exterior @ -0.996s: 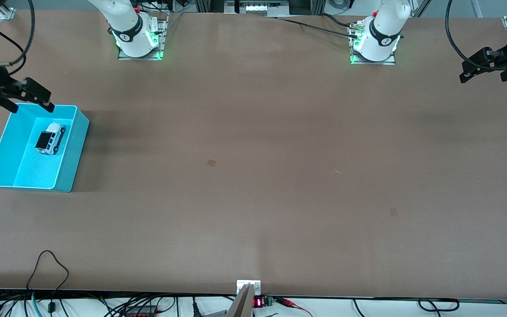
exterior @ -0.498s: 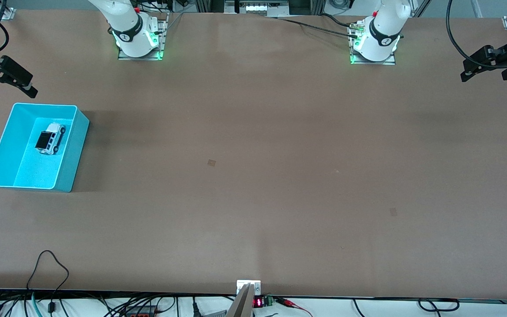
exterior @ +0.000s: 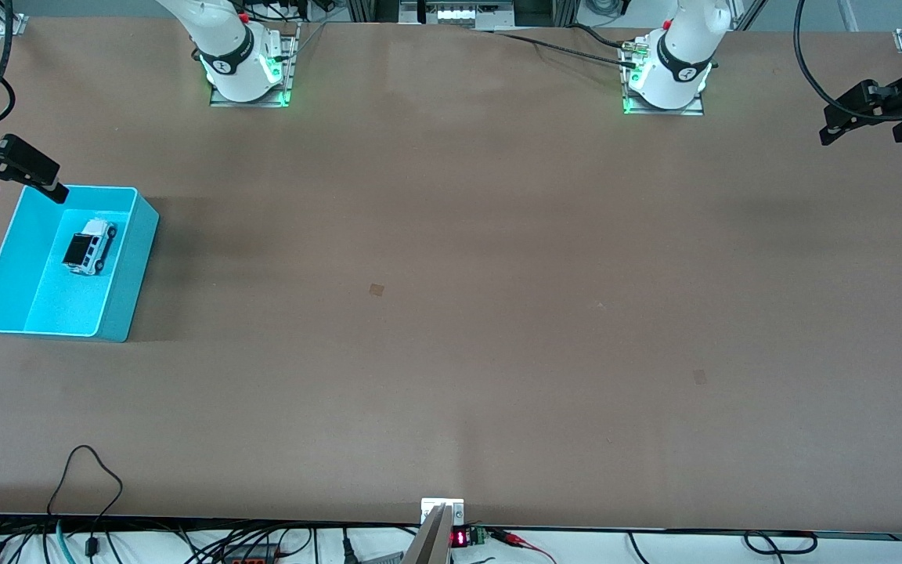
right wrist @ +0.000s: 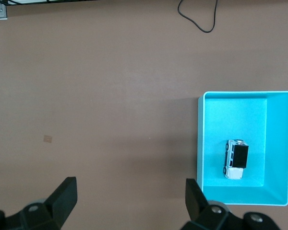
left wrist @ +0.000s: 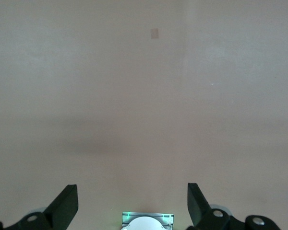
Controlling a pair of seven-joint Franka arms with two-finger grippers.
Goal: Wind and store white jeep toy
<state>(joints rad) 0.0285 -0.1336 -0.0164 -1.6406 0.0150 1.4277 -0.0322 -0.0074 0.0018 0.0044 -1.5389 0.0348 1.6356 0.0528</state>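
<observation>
Front view, from the right arm's end across: right gripper [exterior: 16, 168] up in the air, over the table just beside the turquoise bin [exterior: 126, 266], fingers spread wide and holding nothing. White jeep toy [exterior: 89, 246] resting on its wheels inside that bin, toward the wall nearest the robot bases. Storing looks done; remaining step judged to be retreat. Best handled by lifting straight up and away, clear of the bin rim, without nudging the bin. Left gripper [exterior: 866, 117] waiting above the table's other end, fingers likewise parted and empty.
</observation>
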